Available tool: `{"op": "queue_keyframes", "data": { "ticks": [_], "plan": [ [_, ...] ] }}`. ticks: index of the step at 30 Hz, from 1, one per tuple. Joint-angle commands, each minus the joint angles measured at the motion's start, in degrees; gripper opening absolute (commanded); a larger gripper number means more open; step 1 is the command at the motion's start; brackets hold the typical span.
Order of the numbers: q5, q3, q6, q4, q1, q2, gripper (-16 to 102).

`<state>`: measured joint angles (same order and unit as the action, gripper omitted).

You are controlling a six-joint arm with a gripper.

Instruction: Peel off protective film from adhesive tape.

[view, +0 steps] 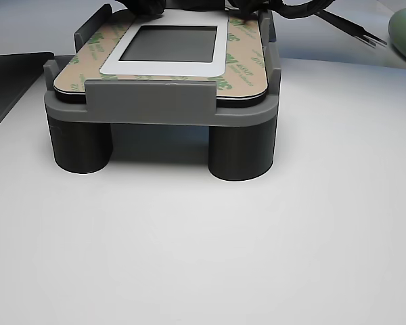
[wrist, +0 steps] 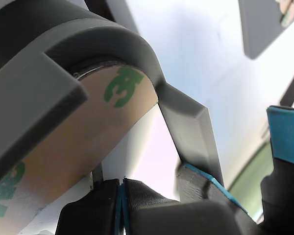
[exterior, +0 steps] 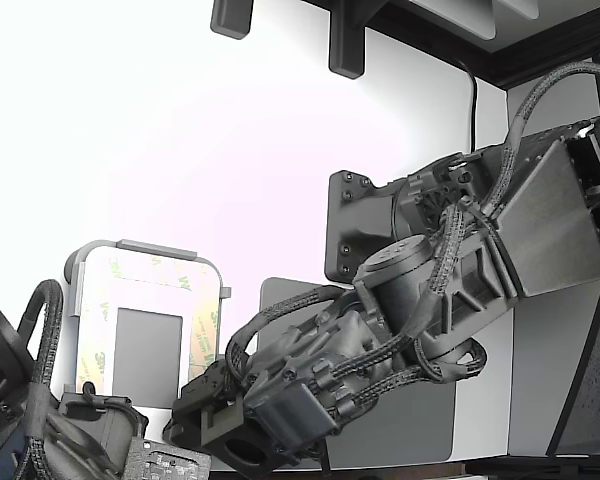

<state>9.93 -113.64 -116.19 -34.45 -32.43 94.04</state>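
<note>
The protective film [wrist: 88, 142] is peach-cream with green 3M logos and covers the border strips around the dark grey rectangle [exterior: 147, 355]. The adhesive tape lies under it, and I cannot pick out any bare tape. The part rests in a grey fixture [view: 155, 101], where the film [view: 240, 64] looks flat. My gripper [wrist: 121, 196] is shut, its blue-lined fingertips pressed together just below the film-covered corner. I cannot tell whether film is pinched between them. In the exterior view the gripper [exterior: 190, 400] sits at the fixture's near edge.
A second arm [exterior: 20, 400] stands at the exterior view's lower left, close to the fixture. A dark mat [exterior: 420, 420] lies under my arm. A thin forked tool [view: 355, 34] rests beyond the fixture. Another blue-padded part [wrist: 284, 132] shows beside my fingers.
</note>
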Motion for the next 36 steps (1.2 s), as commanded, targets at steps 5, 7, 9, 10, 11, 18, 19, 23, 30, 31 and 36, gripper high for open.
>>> {"op": "queue_keyframes", "data": {
  "ticks": [5, 7, 9, 10, 11, 18, 19, 23, 30, 31, 36],
  "plan": [
    [0.18, 2.37, -0.09, -0.09, 0.35, 1.23, -11],
    [0.18, 2.72, 0.18, -0.18, 0.35, 0.88, -11],
    [0.44, 3.08, 0.79, -0.18, 0.35, 0.44, -11],
    [0.53, 3.34, 0.97, -0.18, 0.35, 0.18, -11],
    [0.62, 3.52, 1.05, -0.18, 0.35, 0.0, -11],
    [0.62, 3.96, 1.23, -0.26, 0.26, -0.26, -11],
    [0.7, 4.04, 1.32, -0.35, 0.26, -0.35, -11],
    [0.79, 4.22, 1.41, -0.44, 0.26, -0.44, -11],
    [0.7, 4.39, 1.49, -0.97, 0.09, -0.35, -11],
    [0.53, 4.31, 1.41, -1.05, 0.09, -0.18, -11],
    [0.35, 3.43, 1.23, -0.97, 0.09, 0.44, -11]
  ]
}}
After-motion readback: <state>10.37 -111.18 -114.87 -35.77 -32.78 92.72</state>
